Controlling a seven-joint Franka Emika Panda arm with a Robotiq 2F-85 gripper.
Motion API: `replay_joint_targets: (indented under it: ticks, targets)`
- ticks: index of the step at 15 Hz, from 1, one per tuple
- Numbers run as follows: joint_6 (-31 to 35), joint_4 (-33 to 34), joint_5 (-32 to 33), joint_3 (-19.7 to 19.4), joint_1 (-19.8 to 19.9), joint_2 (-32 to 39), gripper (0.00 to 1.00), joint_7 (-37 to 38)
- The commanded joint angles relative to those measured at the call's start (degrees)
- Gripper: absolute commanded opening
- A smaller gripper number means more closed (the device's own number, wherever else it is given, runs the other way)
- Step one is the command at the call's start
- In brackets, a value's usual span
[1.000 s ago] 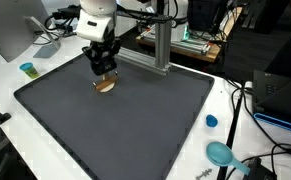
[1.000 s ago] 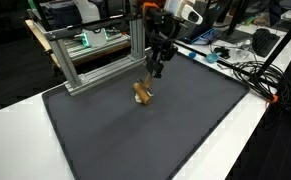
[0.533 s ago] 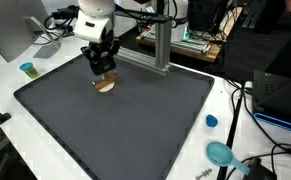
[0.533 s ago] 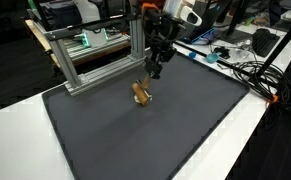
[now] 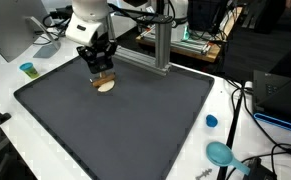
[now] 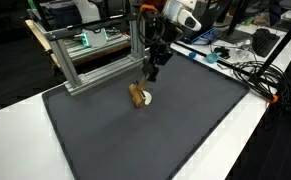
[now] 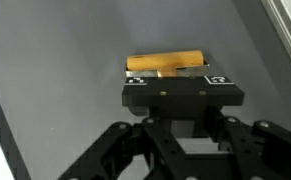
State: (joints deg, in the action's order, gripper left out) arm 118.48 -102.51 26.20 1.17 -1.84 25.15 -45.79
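A small wooden piece [image 5: 104, 85] [image 6: 139, 96] sits low over the far part of the dark grey mat [image 5: 135, 125] [image 6: 160, 135]. It looks like a short light-wood roller. The gripper [image 5: 102, 72] [image 6: 152, 72] comes down from above and is shut on it. In the wrist view the roller [image 7: 165, 63] lies crosswise just past the gripper [image 7: 175, 80], and the held part is hidden behind the black fingertips. Whether the piece touches the mat or hangs just above it is unclear.
An aluminium frame [image 5: 160, 45] [image 6: 85, 60] stands on the mat's far edge, close behind the gripper. A blue cup [image 5: 27, 69], a small blue cap [image 5: 211, 121] and a teal scoop-like thing [image 5: 221, 153] lie on the white table. Cables [image 6: 247, 72] run beside the mat.
The gripper and the wooden piece have shifted a little sideways together, toward the left in the second exterior view. The jaws have stayed shut.
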Motion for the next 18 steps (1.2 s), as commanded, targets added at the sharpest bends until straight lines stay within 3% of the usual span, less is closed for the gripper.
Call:
replay_joint_targets:
  ticks: [1, 3, 5, 9, 13, 18]
  targets:
    - [-1.0, 1.1, -1.4, -0.2, 0.2, 2.1, 0.21, 5.7]
    - [0.5, -0.8, -3.0, 0.3, 0.7, -0.9, 0.21, 9.5]
    - [1.1, -7.1, -5.6, 1.1, 1.4, -10.8, 0.21, 11.8]
    - [-0.5, -10.3, -8.0, 0.1, 1.4, -19.8, 0.21, 20.0]
    - [0.6, -17.5, -11.0, -0.1, 1.2, -32.9, 0.21, 27.9]
    - [10.3, -32.5, -13.7, 1.3, -0.9, -49.0, 0.21, 38.0]
